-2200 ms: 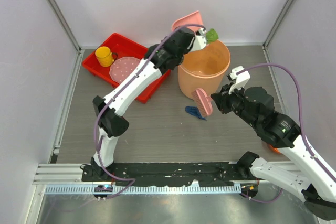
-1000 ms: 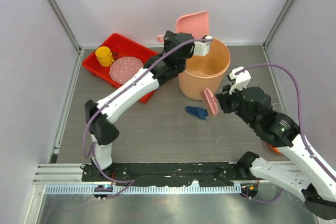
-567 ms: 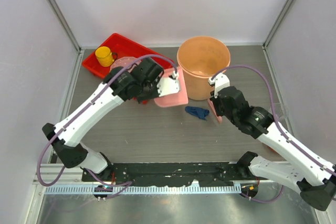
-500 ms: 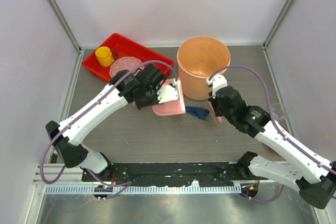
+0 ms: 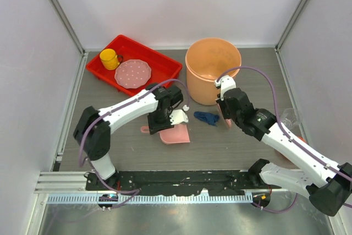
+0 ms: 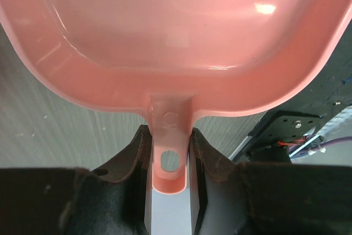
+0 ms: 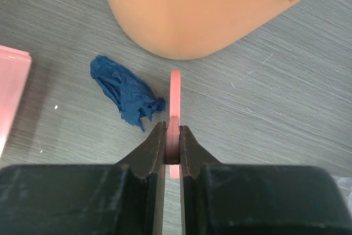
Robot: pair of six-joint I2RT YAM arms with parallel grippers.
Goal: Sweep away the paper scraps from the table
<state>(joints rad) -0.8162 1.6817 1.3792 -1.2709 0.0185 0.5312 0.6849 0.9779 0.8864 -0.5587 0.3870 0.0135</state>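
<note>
A red tray (image 5: 160,65) sits on the tabletop (image 5: 258,70) at upper left of the top view. Near centre, the left pincer (image 6: 169,148) clamps the pink dustpan (image 5: 176,135) by its handle. 1 blue paper scrap (image 5: 207,117) lies just right of the pan, apart from it, below the orange bucket (image 5: 213,89). Right of the scrap, the right pincer (image 7: 172,146) is closed on the pink brush (image 7: 175,94).

Grips a pink brush (image 7: 175,89) edge-on in the right gripper (image 7: 172,133), fingers pressed to both its faces. Shows a crumpled blue paper scrap (image 7: 125,93) on the grey table (image 7: 275,108) just left of the brush. Shows an orange bucket (image 7: 187,15) beyond both and a pink dustpan (image 7: 11,86) corner at far left.
</note>
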